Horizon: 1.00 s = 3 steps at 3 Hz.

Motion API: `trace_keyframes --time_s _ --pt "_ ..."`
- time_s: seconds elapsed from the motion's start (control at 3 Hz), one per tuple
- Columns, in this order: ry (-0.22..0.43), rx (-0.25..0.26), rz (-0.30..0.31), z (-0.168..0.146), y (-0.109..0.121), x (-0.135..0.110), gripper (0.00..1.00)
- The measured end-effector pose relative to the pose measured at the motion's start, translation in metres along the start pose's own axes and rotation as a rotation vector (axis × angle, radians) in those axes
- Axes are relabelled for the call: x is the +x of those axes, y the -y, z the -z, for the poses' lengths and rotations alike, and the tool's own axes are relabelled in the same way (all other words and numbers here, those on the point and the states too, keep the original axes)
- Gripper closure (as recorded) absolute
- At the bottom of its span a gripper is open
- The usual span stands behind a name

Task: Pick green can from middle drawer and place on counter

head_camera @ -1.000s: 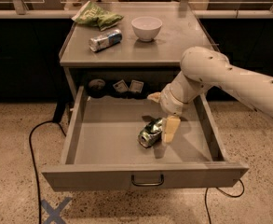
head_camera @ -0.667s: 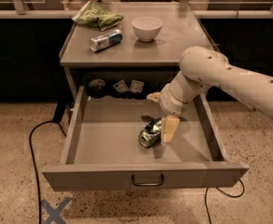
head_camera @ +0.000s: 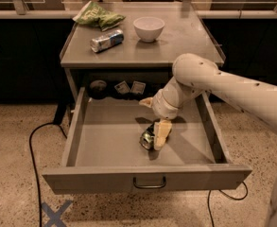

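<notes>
The green can (head_camera: 148, 139) lies on its side on the floor of the open middle drawer (head_camera: 109, 141), a little right of its centre. My gripper (head_camera: 150, 125) reaches down into the drawer from the right on its white arm. It is open. One cream finger (head_camera: 161, 134) is in front of the can, hiding its middle, and the other (head_camera: 145, 101) points left, above and behind the can. The can is not lifted. The counter (head_camera: 142, 48) is the grey top above the drawer.
On the counter are a white bowl (head_camera: 149, 28), a silver-white can (head_camera: 107, 40) lying down and a green snack bag (head_camera: 98, 16). Small dark items (head_camera: 98, 88) sit at the drawer's back. A black cable (head_camera: 34, 141) runs over the floor on the left.
</notes>
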State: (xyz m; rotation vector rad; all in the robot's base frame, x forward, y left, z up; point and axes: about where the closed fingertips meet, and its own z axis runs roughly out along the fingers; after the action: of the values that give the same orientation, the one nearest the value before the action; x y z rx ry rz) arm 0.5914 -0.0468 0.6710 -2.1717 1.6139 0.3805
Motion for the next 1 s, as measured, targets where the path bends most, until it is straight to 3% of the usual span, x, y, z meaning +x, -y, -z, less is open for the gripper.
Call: trace_keyframes --time_s 0.67,1.0 --pt "0.046 -0.068 0.021 -0.035 -0.005 -0.013 0.00" --pt "0.007 -0.077 -0.004 -0.029 -0.014 0.000 0.00"
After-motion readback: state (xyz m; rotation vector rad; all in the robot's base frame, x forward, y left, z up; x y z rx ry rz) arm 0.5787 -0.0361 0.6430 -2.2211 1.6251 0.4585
